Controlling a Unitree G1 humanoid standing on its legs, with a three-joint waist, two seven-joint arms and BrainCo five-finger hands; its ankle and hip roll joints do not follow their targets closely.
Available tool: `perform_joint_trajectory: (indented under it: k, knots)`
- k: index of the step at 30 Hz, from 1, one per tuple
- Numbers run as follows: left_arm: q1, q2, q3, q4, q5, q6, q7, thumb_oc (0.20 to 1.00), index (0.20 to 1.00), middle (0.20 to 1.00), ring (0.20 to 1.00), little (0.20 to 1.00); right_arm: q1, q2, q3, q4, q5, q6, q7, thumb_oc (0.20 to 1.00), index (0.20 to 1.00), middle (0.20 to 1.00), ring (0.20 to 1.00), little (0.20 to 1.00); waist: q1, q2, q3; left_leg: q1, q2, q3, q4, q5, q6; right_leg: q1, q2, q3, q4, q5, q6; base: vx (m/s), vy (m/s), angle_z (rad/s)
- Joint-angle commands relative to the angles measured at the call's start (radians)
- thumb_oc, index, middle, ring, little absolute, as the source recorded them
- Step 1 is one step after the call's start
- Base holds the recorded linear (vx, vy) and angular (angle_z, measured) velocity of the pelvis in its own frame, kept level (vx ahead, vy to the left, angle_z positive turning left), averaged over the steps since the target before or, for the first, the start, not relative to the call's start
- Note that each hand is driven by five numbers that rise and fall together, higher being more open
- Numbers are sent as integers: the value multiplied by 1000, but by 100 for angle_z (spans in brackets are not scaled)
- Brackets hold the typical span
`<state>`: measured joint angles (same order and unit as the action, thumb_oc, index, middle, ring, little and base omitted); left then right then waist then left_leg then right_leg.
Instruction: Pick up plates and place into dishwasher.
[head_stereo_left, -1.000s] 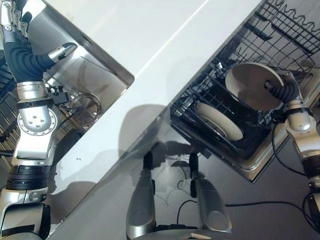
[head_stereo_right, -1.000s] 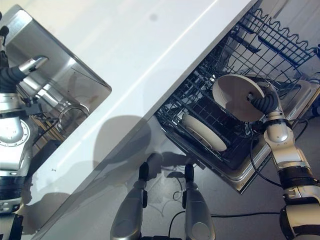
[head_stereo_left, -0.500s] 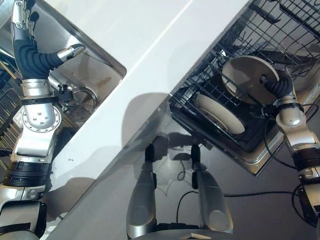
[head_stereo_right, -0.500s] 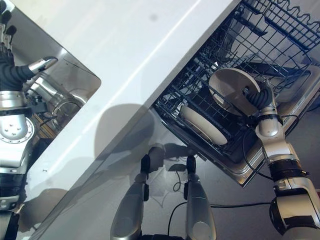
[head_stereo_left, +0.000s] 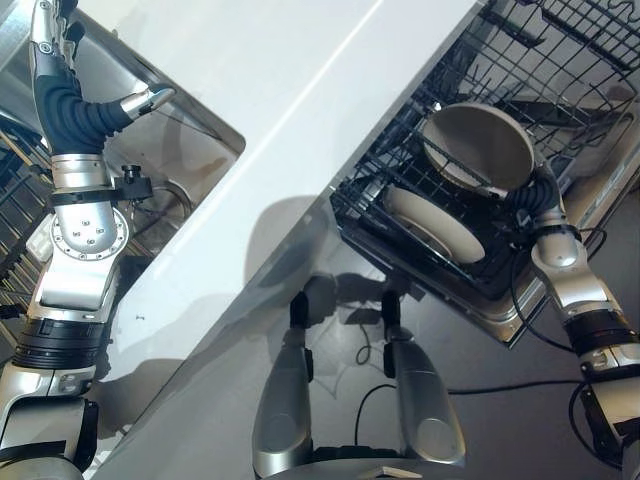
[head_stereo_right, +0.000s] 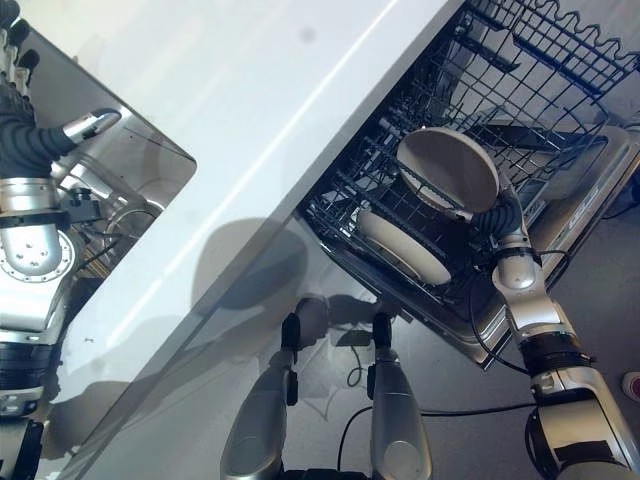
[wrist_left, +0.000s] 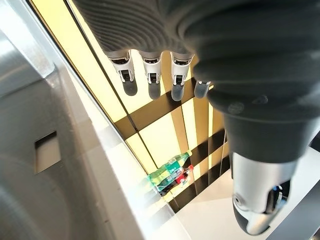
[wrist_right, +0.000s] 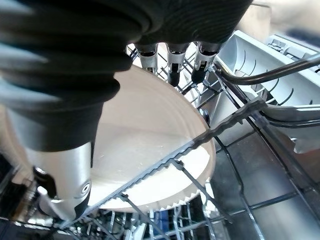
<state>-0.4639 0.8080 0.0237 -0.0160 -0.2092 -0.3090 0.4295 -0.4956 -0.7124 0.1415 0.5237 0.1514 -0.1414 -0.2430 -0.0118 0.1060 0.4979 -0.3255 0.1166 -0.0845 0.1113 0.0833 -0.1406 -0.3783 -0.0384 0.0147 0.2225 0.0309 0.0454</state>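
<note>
Right hand (wrist_right: 70, 165) releases plate (wrist_right: 150, 145) rim inside dishwasher rack (head_stereo_left: 560, 60).

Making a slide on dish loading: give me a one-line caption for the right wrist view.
Right hand releases a cream plate from between thumb and fingers, leaving it in the dishwasher rack.

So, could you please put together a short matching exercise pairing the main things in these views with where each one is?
Things:
1. released plate
2. second plate
3. left hand
4. right hand

Places or states:
A. raised over the sink, fingers straight, holding nothing
B. already standing in the dishwasher rack, nearer the robot
C. just let go, tilted, in the rack
D. at the rack beside the open door, thumb and fingers open by a plate

Pairs: 1-C, 2-B, 3-A, 4-D
</note>
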Motion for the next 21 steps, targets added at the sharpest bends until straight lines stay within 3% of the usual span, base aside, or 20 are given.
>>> perform_joint_trajectory:
  k: [1,9,14,21]
  knots:
    - [-15,-35,52,-23,6,-31,-14,1000,1000,1000,1000,1000,23,13,-53,-88,20,-12,-35,1000,1000,1000,1000,1000,-29,-33,-54,-34,-3,16,51,-8,44,32,-26,-44,-38,6,2,0,0,0]
    - [25,-55,71,-18,2,-41,-29,1000,1000,1000,1000,1000,73,40,-143,-153,95,-55,-99,1000,1000,1000,1000,1000,-45,-34,-70,-19,-1,22,69,-22,46,49,-25,-33,-35,2,0,0,6,0]
    - [102,-106,91,-34,34,-73,-9,1000,1000,1000,1000,1000,149,99,-228,-287,69,-59,-171,1000,1000,1000,1000,1000,-66,-17,-73,-9,-5,37,73,-32,52,44,-32,-14,-34,4,5,-16,110,-10]
    - [171,-161,105,-45,28,-103,10,1000,1000,1000,1000,1000,216,135,-287,-339,97,-88,-200,1000,1000,1000,1000,1000,-91,8,-85,17,-16,73,73,-43,54,43,-50,13,-42,12,11,-26,164,-18]
